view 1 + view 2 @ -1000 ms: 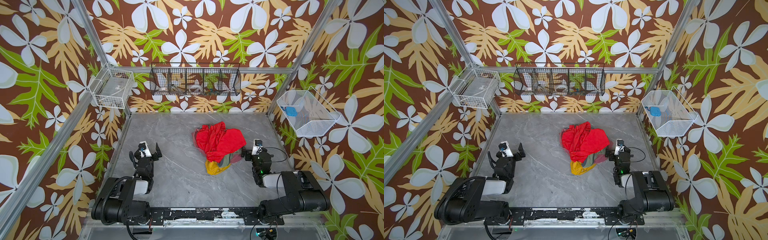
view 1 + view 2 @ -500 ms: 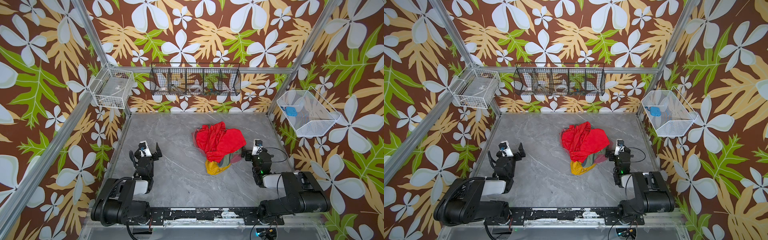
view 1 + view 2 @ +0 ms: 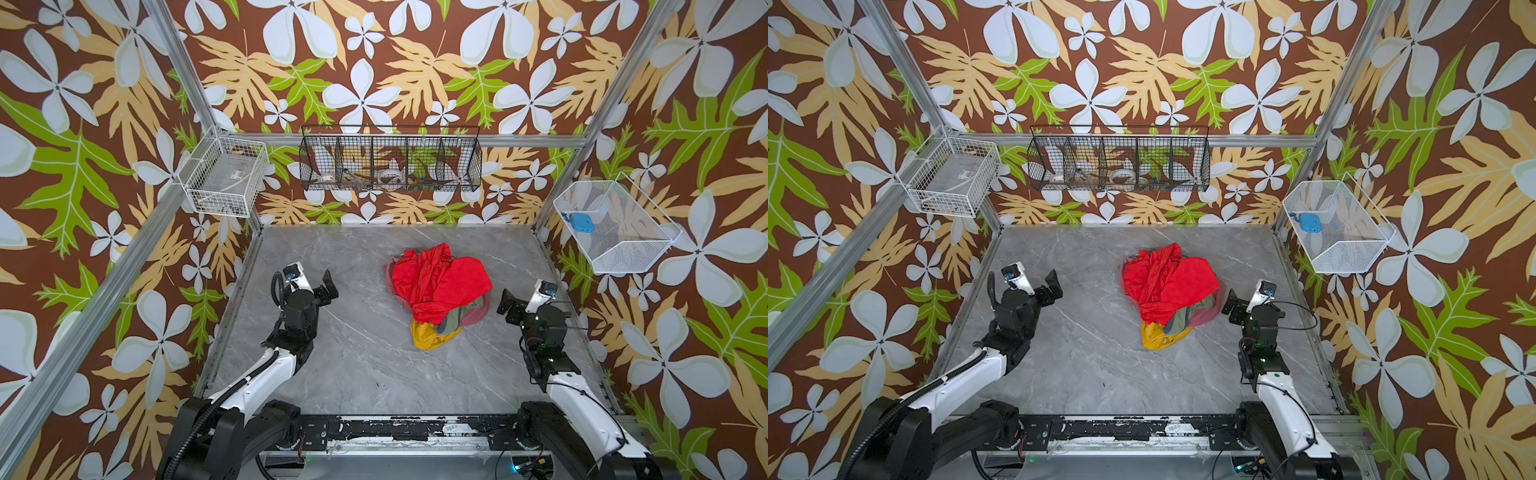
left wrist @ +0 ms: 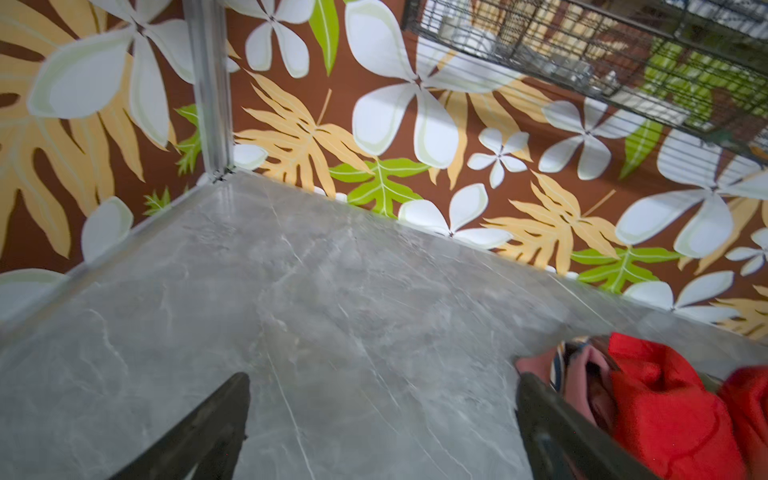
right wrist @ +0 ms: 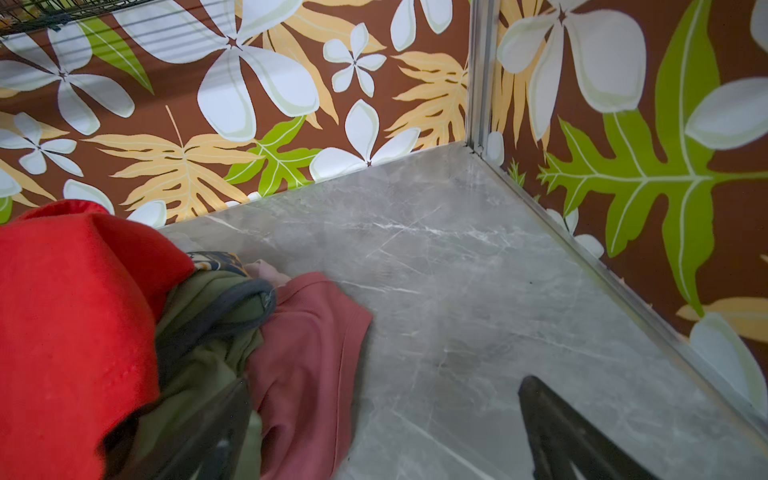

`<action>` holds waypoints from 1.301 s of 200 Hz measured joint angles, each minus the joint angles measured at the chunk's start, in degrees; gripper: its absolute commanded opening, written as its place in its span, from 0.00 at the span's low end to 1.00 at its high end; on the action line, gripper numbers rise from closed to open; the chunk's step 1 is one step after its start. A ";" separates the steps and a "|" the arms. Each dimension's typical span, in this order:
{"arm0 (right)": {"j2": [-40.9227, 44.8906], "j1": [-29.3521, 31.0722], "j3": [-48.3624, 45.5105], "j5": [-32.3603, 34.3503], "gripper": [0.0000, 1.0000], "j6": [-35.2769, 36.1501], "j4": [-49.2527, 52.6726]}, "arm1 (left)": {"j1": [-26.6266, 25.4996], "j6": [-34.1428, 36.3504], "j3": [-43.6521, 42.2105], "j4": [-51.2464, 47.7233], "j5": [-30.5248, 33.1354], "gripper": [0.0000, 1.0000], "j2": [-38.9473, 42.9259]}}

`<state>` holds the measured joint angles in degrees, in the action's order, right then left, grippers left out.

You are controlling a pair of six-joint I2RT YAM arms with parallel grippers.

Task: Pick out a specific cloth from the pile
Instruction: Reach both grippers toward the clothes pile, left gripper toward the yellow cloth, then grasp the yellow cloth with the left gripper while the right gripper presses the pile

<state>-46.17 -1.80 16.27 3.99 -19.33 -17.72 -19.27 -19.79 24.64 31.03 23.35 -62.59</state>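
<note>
Work not yet begun: mustard-yellow cloth [image 3: 428, 337] peeks from the near edge of the pile [image 3: 459, 318], partly under red fabric [image 3: 440, 278], on the counter [image 3: 353, 374]; left hand [image 3: 328, 286] and right hand [image 3: 508, 305] flank it, both wide and empty.

bright even light, soft shadows; wrist views slightly blurred

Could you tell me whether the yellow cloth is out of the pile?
No: the cloth lies partly under the pile, untouched.

Mustard cloth [image 3: 424, 337] mostly buried under red cloth [image 3: 440, 282]; black wire basket [image 3: 470, 163] contents too small to identify.
</note>
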 measured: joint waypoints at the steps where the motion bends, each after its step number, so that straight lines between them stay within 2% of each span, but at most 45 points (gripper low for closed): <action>1: 0.39 0.00 -0.22 -0.35 0.98 -0.35 0.35 | -0.59 -0.15 -0.09 -0.13 0.02 1.00 0.04; 23: 4.00 0.00 -2.89 -4.92 0.91 -5.40 4.04 | -8.44 -2.75 -1.53 -1.92 0.79 1.00 0.68; 73: 12.00 0.00 -7.74 -18.03 0.87 -14.88 6.32 | -25.27 -7.91 -4.48 -5.11 0.92 0.99 0.33; 127: 19.58 0.11 -12.00 -25.88 0.88 -21.24 6.54 | -35.65 -10.91 -3.19 -5.86 -5.44 0.97 -6.51; 150: 19.37 0.26 -11.19 -28.22 0.89 -22.23 5.90 | -37.40 -11.08 -1.81 -4.83 -8.90 0.97 -10.97; 180: 16.90 0.33 -10.14 -31.69 0.89 -22.21 4.04 | -37.46 -9.84 2.62 -4.61 -13.51 0.90 -18.21; 218: 13.97 2.08 -9.38 -35.30 0.90 -20.85 3.30 | -37.55 -9.86 6.99 -2.38 -18.34 0.88 -25.57; 260: 11.87 3.34 -10.56 -35.91 0.93 -19.74 1.36 | -37.55 -10.43 11.32 -1.27 -19.32 0.74 -31.82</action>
<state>-34.30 1.54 5.72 -31.92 -39.07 -16.36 -56.82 -30.22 35.97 29.76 4.03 -94.41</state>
